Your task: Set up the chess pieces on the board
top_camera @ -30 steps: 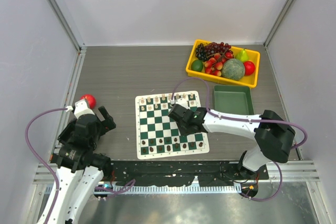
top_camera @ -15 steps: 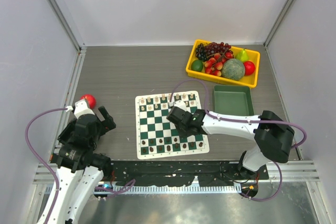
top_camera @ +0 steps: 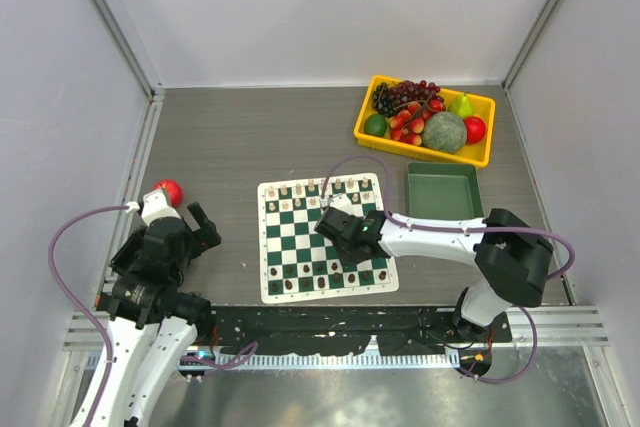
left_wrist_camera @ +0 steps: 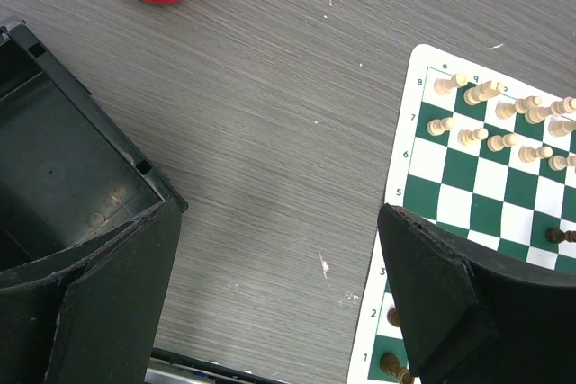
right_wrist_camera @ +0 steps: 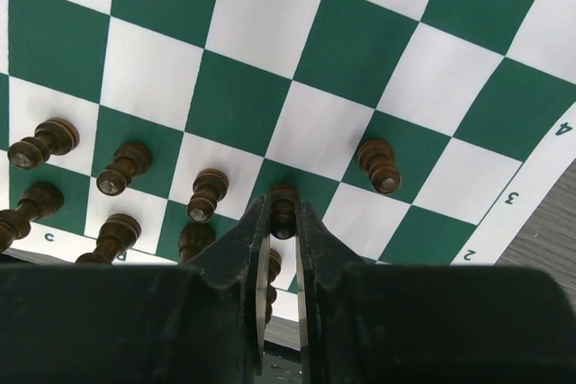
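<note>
Right tool point(right_wrist_camera: 283, 220) leftward — narrow, on pawn point(right_wrist_camera: 283, 199)

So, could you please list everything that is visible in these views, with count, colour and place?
table: one, grey, under everything
board: one, green and white, table centre
light pieces: many, cream, board's far rows
dark pieces: many, brown, board's near rows
apple: one, red, table's left edge
tray: one, yellow, far right
fruit: several, mixed colours, in tray
bin: one, green, right of board
left end effector: one, black, open, left of board
right end effector: one, black, shut on a dark piece, over board's near rows
</note>
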